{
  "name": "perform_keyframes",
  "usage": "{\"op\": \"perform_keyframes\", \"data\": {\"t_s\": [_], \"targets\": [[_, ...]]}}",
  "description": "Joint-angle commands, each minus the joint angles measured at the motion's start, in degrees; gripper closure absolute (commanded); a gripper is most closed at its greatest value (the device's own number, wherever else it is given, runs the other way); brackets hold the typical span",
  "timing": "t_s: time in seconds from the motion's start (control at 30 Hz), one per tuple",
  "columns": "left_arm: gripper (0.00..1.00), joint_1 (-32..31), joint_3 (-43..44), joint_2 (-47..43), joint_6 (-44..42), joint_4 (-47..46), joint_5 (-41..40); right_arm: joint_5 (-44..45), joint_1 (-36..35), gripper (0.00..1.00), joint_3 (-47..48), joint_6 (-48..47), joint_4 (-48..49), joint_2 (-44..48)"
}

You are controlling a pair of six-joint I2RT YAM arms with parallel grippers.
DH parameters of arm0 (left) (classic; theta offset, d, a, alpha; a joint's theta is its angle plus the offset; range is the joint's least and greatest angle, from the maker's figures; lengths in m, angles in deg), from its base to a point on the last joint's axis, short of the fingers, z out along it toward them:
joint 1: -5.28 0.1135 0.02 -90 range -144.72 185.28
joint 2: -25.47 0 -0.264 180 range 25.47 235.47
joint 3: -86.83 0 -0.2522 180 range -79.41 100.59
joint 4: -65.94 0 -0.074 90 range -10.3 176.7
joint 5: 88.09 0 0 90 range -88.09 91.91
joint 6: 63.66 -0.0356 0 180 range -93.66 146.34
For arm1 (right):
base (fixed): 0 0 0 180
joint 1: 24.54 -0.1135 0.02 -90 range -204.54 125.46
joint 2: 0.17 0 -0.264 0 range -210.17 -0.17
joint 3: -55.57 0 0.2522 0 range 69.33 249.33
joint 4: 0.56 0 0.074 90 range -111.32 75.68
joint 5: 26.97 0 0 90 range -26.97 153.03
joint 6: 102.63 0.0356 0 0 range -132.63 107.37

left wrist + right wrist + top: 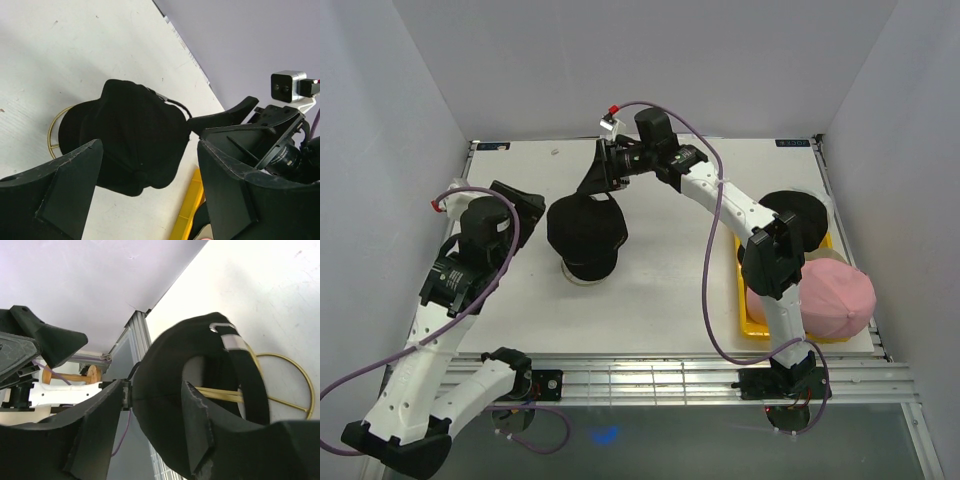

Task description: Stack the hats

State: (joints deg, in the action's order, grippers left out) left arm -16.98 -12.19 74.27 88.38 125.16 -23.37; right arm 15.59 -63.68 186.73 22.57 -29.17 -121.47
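Note:
A black cap [585, 232] sits on a gold wire stand [53, 131] left of the table's middle. My right gripper [601, 188] reaches over from the far side; in the right wrist view [152, 387] its jaws stand open astride the cap's rear rim [165, 405], one finger inside the strap opening, one outside. My left gripper [524, 205] hangs open and empty just left of the cap, which also shows between its fingers in the left wrist view [135, 140]. A pink cap [837, 293] lies at the right. The white cap is not visible.
A yellow mesh tray [748, 326] stands at the right edge under the pink cap, with a dark rounded cap-like shape [803, 215] at its far end and a tan patch [756, 302] beside the right arm. Walls close in on three sides.

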Motion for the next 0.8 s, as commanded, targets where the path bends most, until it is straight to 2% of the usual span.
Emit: {"op": "perform_keyframes", "data": {"t_s": [0.0,0.17,0.5,0.77], "targets": [[0.14,-0.15,-1.30,-1.51,2.12,0.78,-2.23,3.04,-0.24,0.41,-0.69,-1.80,0.71,3.78],[0.15,-0.15,-2.27,-1.60,2.21,0.87,-1.88,5.34,-0.15,0.37,0.45,-1.98,-1.76,3.70],[0.16,-0.15,-3.50,-2.21,2.30,1.31,-1.53,13.33,0.11,0.36,0.72,-3.30,-5.45,5.01],[0.16,-0.15,-1.04,-1.34,0.19,1.22,0.14,18.16,0.55,0.36,0.63,-4.17,-6.59,7.65]]}}
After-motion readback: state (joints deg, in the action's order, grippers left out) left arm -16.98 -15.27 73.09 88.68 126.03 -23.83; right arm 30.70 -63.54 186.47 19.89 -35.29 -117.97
